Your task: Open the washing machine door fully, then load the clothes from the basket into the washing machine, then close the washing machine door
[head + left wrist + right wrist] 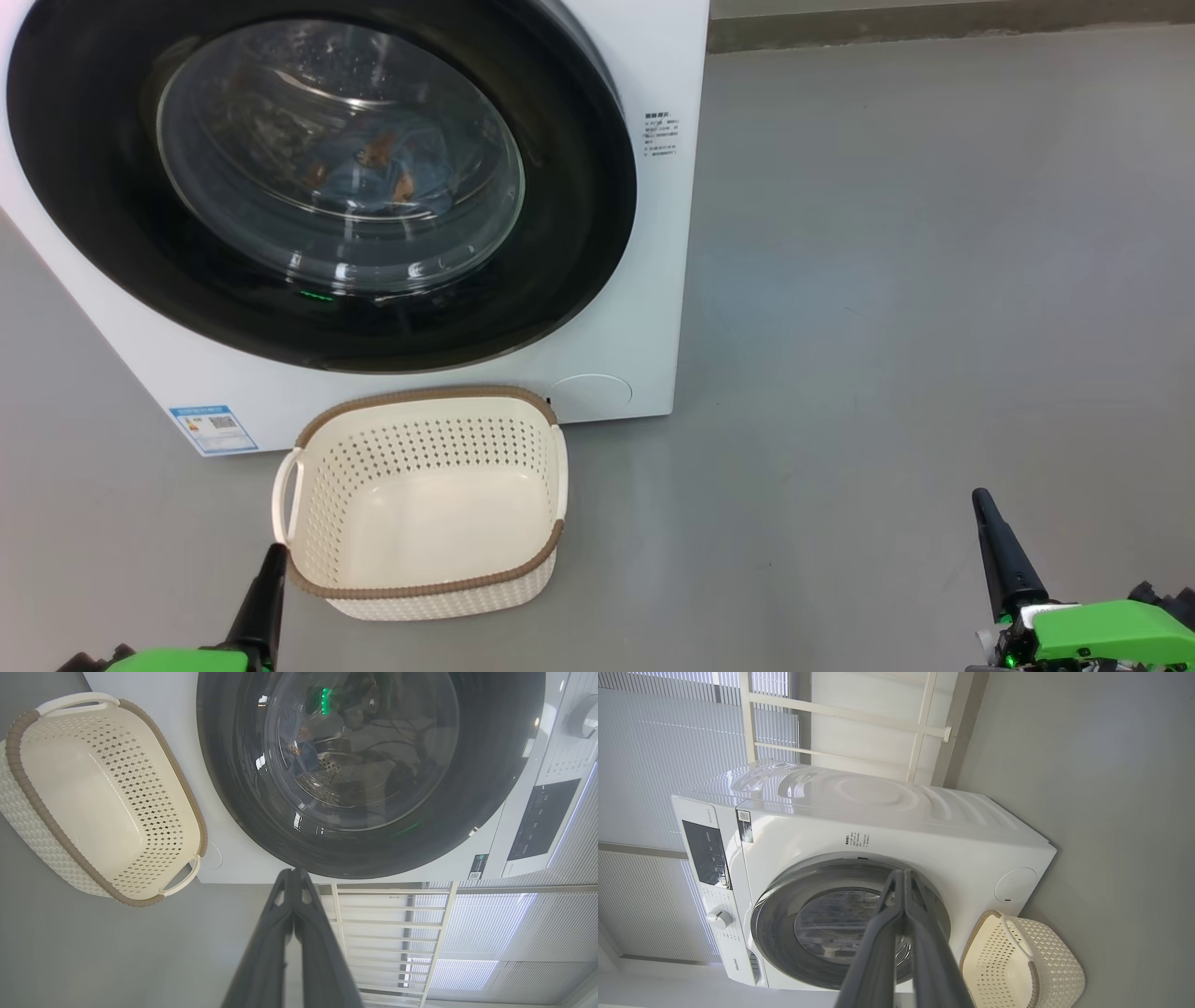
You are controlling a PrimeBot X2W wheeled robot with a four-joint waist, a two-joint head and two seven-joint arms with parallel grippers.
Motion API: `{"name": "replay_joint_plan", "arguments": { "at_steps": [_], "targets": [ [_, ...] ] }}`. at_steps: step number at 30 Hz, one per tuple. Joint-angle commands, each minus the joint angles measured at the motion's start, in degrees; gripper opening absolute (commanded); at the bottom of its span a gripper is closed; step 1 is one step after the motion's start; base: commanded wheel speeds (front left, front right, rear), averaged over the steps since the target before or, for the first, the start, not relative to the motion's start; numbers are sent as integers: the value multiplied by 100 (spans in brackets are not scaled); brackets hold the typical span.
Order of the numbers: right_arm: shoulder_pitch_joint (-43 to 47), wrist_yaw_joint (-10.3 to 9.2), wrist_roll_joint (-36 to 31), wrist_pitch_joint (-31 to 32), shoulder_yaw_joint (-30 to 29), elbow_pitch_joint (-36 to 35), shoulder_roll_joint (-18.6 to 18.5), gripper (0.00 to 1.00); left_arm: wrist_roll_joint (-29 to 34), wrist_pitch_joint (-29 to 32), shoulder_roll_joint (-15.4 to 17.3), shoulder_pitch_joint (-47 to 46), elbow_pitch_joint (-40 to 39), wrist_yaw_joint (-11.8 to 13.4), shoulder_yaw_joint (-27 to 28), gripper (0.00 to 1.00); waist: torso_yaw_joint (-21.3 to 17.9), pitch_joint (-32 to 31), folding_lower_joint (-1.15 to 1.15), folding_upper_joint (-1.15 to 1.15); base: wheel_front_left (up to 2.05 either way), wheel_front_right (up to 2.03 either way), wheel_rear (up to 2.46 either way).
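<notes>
Left gripper (293, 873) and right gripper (903, 874), both closed and empty, aim at the washing machine (658, 243).

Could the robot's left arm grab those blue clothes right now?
Probably not. The clothes lie inside the washing machine, behind the shut washing machine door, and the left gripper is well above the basket.

Grey floor (934, 280) reaches up to a white railing (859, 716); pale window blinds (668, 742) hang just beside that railing.
</notes>
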Motion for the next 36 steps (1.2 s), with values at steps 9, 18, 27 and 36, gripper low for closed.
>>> {"name": "replay_joint_plan", "arguments": {
  "at_steps": [9,18,27,36],
  "targets": [
    [-337,-8,717,195,61,-103,-41,0,-627,196,148,-331,-89,-61,224,0,-6,-15,0,0,0,0,0],
    [-349,-9,865,237,54,-96,-39,0,-762,234,152,-350,-85,-66,235,0,-8,-18,0,0,0,0,0],
    [-349,-9,863,239,52,-96,-38,0,-762,234,152,-350,-85,-66,235,0,-8,-18,0,0,0,0,0],
    [-349,-9,861,240,50,-96,-36,0,-762,234,152,-350,-86,-66,235,0,-8,-18,0,0,0,0,0]
  ]
}}
